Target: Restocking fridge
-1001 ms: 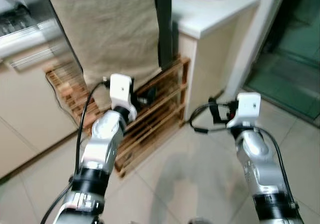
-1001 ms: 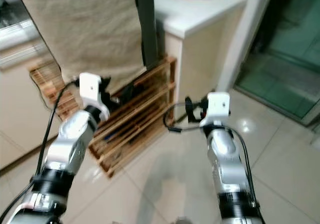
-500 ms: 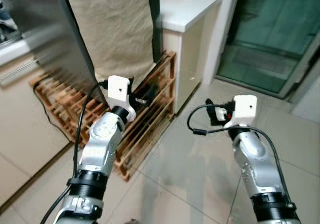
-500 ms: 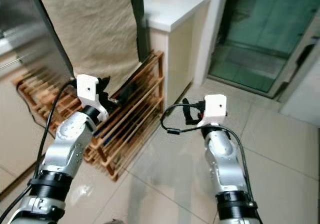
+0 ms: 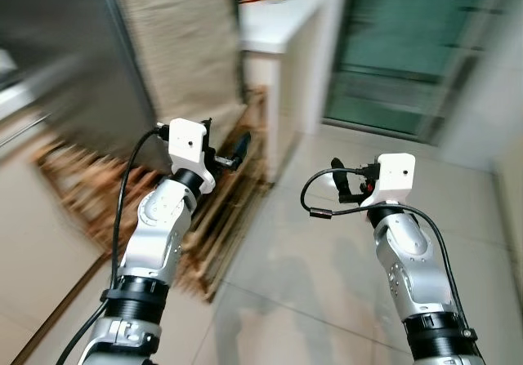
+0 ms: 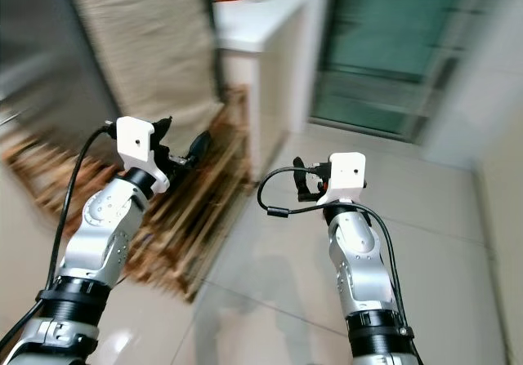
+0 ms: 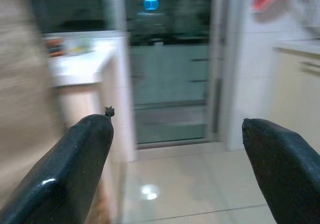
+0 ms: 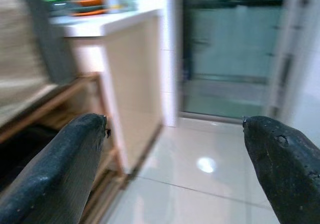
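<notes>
A: Fridge restocking — any fridge or goods to note?
B: Can't confirm a fridge. A dark grey panel [image 5: 57, 63] stands at far left, too blurred to name. No stock item is carried.
A: What changed in the last second?
B: The whole view swung right. The wooden rack [image 5: 221, 210] and hanging cloth [image 5: 176, 46] slid leftward, and a glass door [image 5: 400, 55] with more tiled floor [image 5: 310, 259] came in. That's the camera turning, not things moving.
A: Arms, left to right?
B: Left gripper [image 7: 177, 159] raised before the rack, jaws spread wide, nothing between them. White worktop [image 5: 282, 22] with dishes sits behind. Right gripper [image 8: 175, 159] over bare floor, jaws likewise apart and empty.
A: Meaning?
B: Judged as transit: robot turning to find goods or the fridge; no item yet handled.
</notes>
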`<state>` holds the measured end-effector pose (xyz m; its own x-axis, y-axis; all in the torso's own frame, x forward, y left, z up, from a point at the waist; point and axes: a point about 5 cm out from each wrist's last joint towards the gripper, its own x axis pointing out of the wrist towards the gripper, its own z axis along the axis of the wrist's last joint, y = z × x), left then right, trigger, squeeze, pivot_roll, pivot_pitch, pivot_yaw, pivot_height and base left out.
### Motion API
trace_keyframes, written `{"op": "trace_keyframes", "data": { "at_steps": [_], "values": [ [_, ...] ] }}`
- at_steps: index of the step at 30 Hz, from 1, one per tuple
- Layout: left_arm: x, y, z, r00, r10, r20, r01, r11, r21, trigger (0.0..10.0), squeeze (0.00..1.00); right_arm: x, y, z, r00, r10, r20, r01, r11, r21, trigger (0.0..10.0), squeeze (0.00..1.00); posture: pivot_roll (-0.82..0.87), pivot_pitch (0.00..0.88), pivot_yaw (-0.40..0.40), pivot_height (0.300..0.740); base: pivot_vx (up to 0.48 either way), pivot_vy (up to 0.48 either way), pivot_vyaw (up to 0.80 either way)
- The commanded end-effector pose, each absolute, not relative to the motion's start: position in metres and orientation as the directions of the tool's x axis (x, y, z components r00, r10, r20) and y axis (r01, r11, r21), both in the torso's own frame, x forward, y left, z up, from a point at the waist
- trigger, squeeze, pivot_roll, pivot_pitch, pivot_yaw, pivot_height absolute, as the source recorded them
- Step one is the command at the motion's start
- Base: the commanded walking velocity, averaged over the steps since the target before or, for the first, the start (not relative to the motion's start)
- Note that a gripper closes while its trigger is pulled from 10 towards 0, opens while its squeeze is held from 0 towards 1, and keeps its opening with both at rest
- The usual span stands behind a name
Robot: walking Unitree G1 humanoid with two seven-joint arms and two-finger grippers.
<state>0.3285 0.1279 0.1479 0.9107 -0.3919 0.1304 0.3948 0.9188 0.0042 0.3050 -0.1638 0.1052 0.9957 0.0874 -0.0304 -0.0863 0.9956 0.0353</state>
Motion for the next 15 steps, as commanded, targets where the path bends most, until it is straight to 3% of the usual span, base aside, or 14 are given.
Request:
{"op": "trace_keyframes", "data": {
  "at_steps": [1, 15],
  "values": [
    [0.3300, 0.1277, 0.1532, 0.904, -0.403, 0.143, 0.403, 0.915, 0.030, 10.0, 0.00, 0.3069, -0.1611, 0.1056, 0.996, 0.087, -0.026, -0.086, 0.996, 0.037, 10.0, 0.00, -0.08, 0.000, 0.080, 0.740, 0.356, 0.322, -0.77],
    [0.3319, 0.1242, 0.1532, 0.900, -0.417, 0.128, 0.417, 0.908, 0.027, 10.0, 0.00, 0.3065, -0.1603, 0.1052, 0.997, 0.083, -0.010, -0.082, 0.996, 0.039, 10.0, 0.00, -0.08, 0.000, 0.083, 0.740, 0.349, 0.328, 0.00]
  ]
}}
